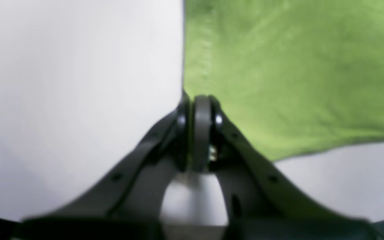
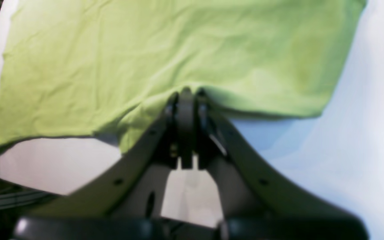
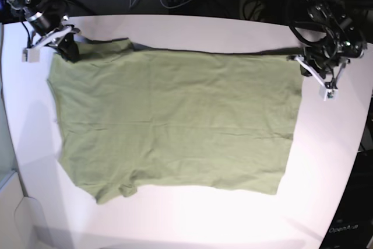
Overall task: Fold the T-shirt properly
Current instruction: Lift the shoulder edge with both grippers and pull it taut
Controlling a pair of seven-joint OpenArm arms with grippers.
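1. The T-shirt [image 3: 175, 121] lay spread across the white bench [image 3: 192, 214], filling mid-frame in the base view.
2. The left claw [image 1: 200, 110] was closed at its hem edge; whether it pinched cloth could not be told.
3. The right claw [image 2: 186, 100] was clamped on the shirt's edge.
4. Judged stage: a first fold appeared made; the remaining folds were pending.

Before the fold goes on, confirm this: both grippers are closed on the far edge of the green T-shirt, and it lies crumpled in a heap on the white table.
Not quite. The T-shirt is not heaped; the base view shows it spread out nearly flat on the table. The rest holds: the left gripper and right gripper are both shut on its far edge.
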